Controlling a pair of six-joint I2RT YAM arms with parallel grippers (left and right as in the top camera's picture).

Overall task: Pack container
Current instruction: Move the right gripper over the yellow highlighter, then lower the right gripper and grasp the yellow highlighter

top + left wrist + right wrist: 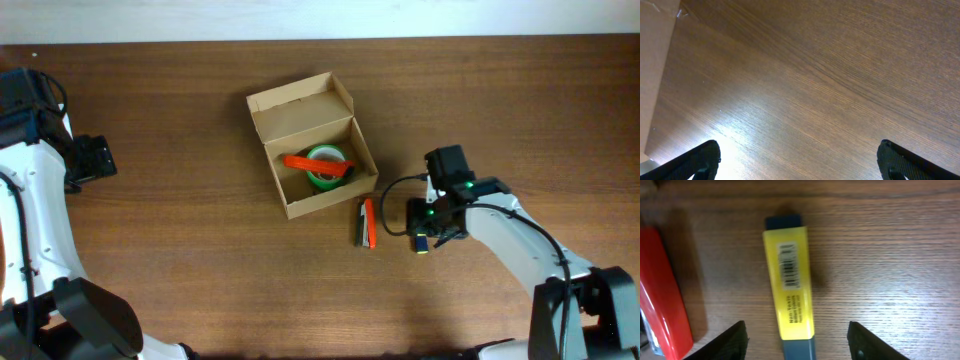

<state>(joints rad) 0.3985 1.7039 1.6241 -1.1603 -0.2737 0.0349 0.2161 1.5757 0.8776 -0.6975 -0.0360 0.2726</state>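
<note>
Hands: both open, neither gripping anything
Right hand (pixel 796 341): fingers spread wide and low over the counter (pixel 200 250), one fingertip on either side of a yellow highlighter
Yellow highlighter (pixel 789 282): lies flat on the wood, lengthwise in the gap between the fingers – dark caps at both ends, a barcode label facing up; neither finger touches it
Red stapler (pixel 662 297): flat on the counter just beside the highlighter, at the left edge of the right wrist view; from overhead it sits between the right hand and the container, with its dark base alongside
Container (pixel 298 118): near the middle of the counter, flap lid folded back and open, turned at a slant to the counter's edge
Inside the container: a green tape roll (pixel 322 178) with an orange pen (pixel 300 162) resting across its top
Left hand (pixel 797 161): fingers wide apart over bare wood – far out at the left side, well apart from the container
</note>
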